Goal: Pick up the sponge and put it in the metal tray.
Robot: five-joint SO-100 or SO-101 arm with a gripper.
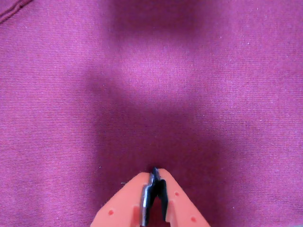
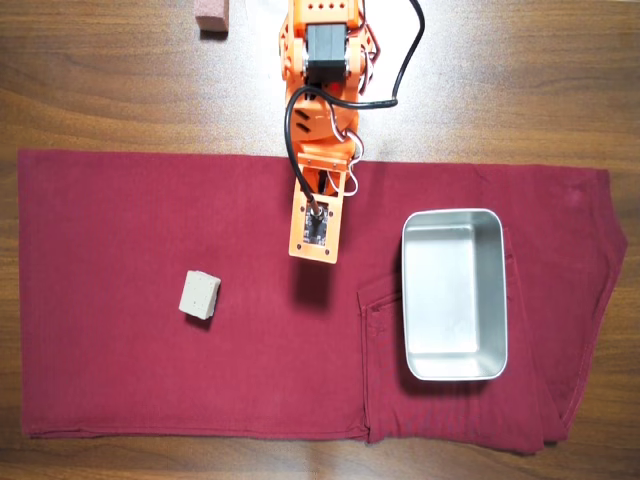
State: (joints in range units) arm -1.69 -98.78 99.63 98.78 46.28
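The sponge (image 2: 201, 295) is a small beige-grey foam block lying on the dark red cloth, left of centre in the overhead view. The metal tray (image 2: 455, 372) is a shiny silver pan on the right of the cloth, and it holds nothing. My orange arm (image 2: 315, 225) reaches down from the top centre and hovers over the cloth between sponge and tray. In the wrist view my gripper (image 1: 155, 172) is shut with nothing in it, above bare cloth. Neither sponge nor tray shows in the wrist view.
A pinkish-brown block (image 2: 212, 15) lies on the wooden table (image 2: 100, 80) at the top left, off the cloth. The cloth (image 2: 120, 200) has folds and seams around the tray. A black cable (image 2: 405, 60) loops beside the arm's base.
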